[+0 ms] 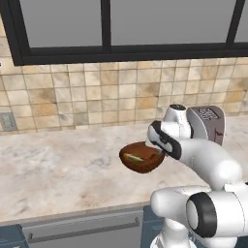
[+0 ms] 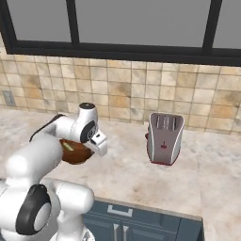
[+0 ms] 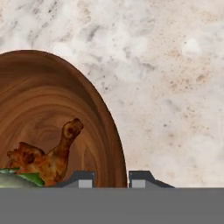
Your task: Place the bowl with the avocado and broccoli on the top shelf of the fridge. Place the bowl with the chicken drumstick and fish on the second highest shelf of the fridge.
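The hand is closed on the rim of the reddish-brown bowl, one finger inside, one outside; the bowl holds the chicken drumstick and is held above the desk left of the toaster. Judging from this, the other bowl seems to be shelved already; carrying this one to the fridge remains

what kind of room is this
Most likely a home kitchen: a speckled stone counter runs under a tan tiled backsplash and a dark-framed window, with a toaster standing on it and slate-blue cabinets below.
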You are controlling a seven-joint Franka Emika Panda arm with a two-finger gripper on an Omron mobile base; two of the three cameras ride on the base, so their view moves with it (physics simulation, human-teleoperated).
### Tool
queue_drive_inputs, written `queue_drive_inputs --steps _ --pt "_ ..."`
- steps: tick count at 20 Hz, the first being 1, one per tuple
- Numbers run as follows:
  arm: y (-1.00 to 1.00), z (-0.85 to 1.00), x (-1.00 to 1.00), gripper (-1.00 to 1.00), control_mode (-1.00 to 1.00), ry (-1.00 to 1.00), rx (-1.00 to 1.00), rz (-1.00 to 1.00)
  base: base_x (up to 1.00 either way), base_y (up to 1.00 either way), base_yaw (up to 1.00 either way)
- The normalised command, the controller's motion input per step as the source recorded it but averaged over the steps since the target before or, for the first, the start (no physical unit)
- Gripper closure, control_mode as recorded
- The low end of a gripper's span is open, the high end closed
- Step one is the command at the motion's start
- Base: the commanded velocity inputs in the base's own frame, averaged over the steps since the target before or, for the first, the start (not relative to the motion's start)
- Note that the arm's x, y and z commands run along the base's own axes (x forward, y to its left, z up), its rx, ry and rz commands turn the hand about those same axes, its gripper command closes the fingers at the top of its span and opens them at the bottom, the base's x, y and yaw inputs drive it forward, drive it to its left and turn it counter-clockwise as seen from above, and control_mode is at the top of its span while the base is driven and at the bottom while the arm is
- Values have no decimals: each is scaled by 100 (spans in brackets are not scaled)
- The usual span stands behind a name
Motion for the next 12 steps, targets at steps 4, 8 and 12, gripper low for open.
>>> queue_drive_inputs --steps 4,8,12 --pt "0 100 -100 100 -100 -3 1 0 0 0 0" --pt "0 100 -100 100 -100 -1 10 -1 0 0 0" --pt "-2 100 -100 100 -100 -15 2 -4 0 0 0"
